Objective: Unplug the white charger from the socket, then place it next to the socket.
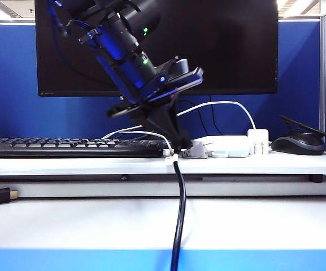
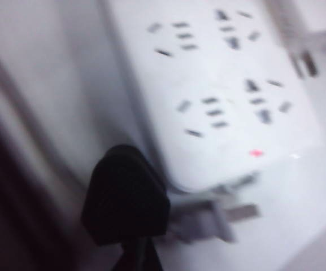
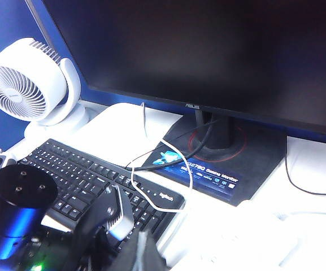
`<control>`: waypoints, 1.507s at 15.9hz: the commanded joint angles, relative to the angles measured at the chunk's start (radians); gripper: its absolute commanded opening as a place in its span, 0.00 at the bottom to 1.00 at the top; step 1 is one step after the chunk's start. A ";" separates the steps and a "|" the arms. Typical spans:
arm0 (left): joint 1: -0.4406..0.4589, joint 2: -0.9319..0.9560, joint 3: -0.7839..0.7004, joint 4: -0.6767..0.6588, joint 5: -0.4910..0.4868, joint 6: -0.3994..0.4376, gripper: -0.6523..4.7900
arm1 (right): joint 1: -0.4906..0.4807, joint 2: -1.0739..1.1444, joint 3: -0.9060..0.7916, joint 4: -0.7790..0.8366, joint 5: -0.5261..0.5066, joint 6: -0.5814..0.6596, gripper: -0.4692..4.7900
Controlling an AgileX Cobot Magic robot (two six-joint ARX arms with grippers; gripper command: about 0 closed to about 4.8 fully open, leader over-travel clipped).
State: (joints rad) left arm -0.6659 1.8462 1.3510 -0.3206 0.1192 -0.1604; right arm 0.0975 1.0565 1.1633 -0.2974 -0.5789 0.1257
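The left gripper (image 1: 182, 141) sits low by the socket (image 1: 226, 145); it is shut. The right gripper, barely in view, is pressed together. One white charger (image 1: 258, 141) stands unplugged by the socket's far end (light, rigid, slick plastic, I'd judge): pinch its flat sides. One socket on the desk (image 1: 95, 165).

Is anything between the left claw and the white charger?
The socket is. The left claw is low by the keyboard, at one end of the socket; the white charger stands at the other, by the mouse. The right claw is barely seen.
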 commanded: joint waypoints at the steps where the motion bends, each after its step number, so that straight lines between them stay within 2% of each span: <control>1: 0.003 0.011 -0.006 0.007 -0.057 -0.013 0.11 | 0.000 -0.006 0.005 0.009 -0.004 -0.003 0.07; 4: 0.003 0.010 -0.005 0.034 -0.051 -0.013 0.11 | 0.000 -0.006 0.005 0.009 -0.004 -0.003 0.07; 7: 0.002 -0.011 -0.005 0.028 0.000 -0.013 0.11 | 0.000 -0.006 0.005 0.009 -0.003 -0.003 0.07; 9: 0.002 -0.027 -0.004 0.031 -0.016 -0.013 0.11 | 0.000 -0.006 0.005 0.009 -0.003 -0.003 0.07; 11: 0.002 -0.054 -0.001 0.035 -0.099 -0.012 0.11 | 0.000 -0.006 0.004 0.009 -0.003 -0.003 0.07; 17: 0.002 -0.093 0.000 0.019 -0.097 -0.012 0.11 | 0.000 -0.009 0.005 0.008 -0.004 -0.003 0.07; 20: 0.002 -0.140 0.000 -0.109 -0.031 -0.012 0.11 | 0.000 -0.009 0.005 0.008 -0.003 -0.003 0.07; 22: 0.002 -0.147 0.000 -0.199 0.080 -0.012 0.11 | 0.000 -0.009 0.005 0.009 -0.004 -0.003 0.07; 24: -0.016 -0.130 -0.001 -0.216 0.103 -0.012 0.11 | 0.000 -0.010 0.005 0.008 -0.004 -0.003 0.07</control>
State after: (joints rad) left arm -0.6731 1.7096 1.3476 -0.5499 0.2161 -0.1730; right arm 0.0975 1.0519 1.1633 -0.2977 -0.5789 0.1253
